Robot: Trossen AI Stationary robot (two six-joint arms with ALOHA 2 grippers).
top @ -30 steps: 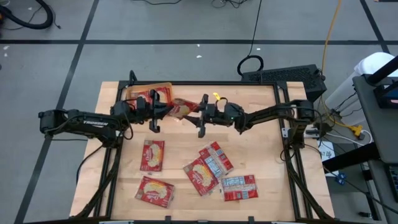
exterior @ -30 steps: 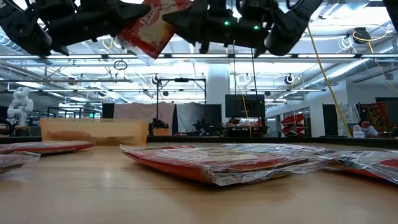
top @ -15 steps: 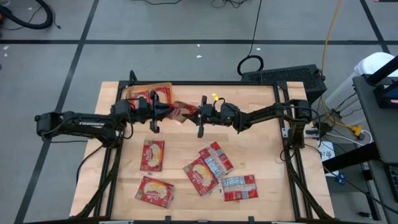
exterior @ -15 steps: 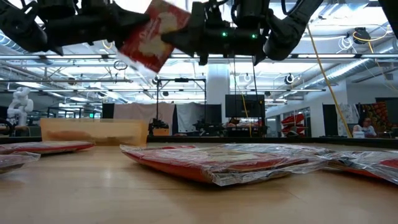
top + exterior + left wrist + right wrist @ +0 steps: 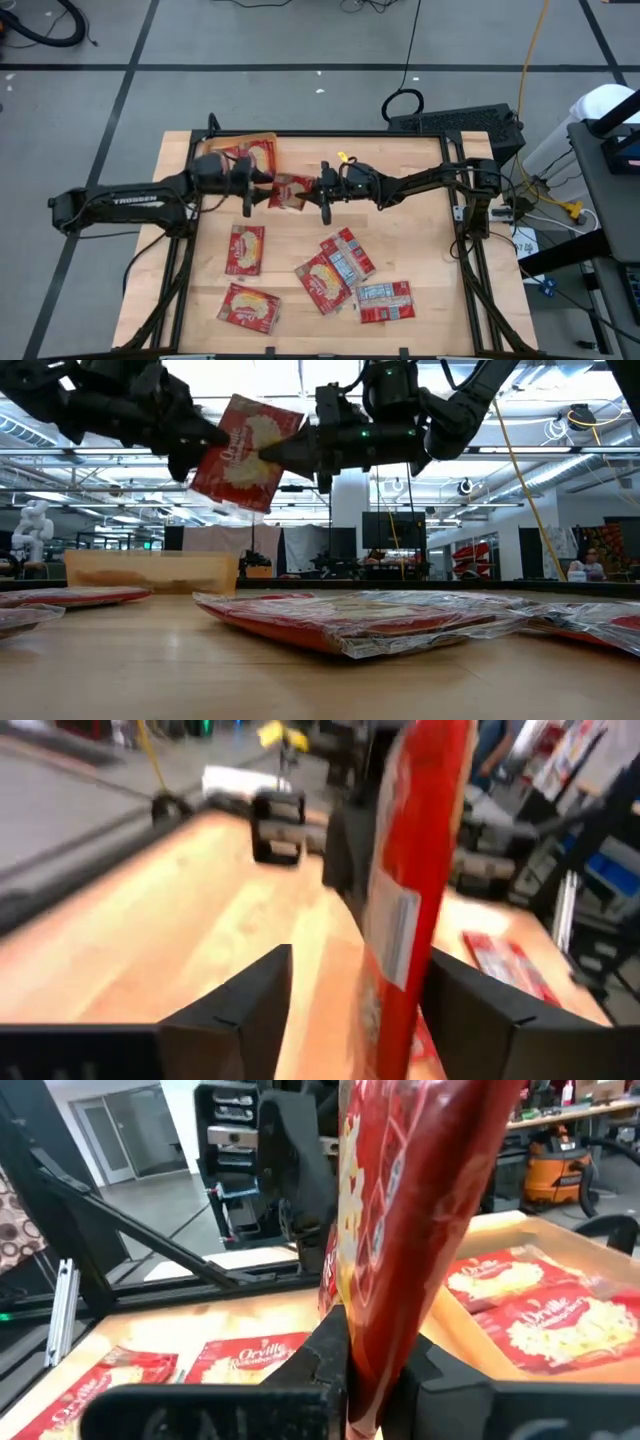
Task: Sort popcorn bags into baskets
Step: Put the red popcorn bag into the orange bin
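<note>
Wooden worktop (image 5: 420, 240), popcorn bag (image 5: 291, 190) aloft, pinched by right end effector (image 5: 312, 189); left end effector (image 5: 258, 190) spread beside it.

A robotics lab: ceiling pipes (image 5: 560, 460), a white humanoid robot (image 5: 30, 530) (far back), monitors (image 5: 392, 530).

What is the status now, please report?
Right gripper shut on raised popcorn bag. Left gripper open beside it. Orange basket holds bags. Five bags lie on table. Nothing in the way.
</note>
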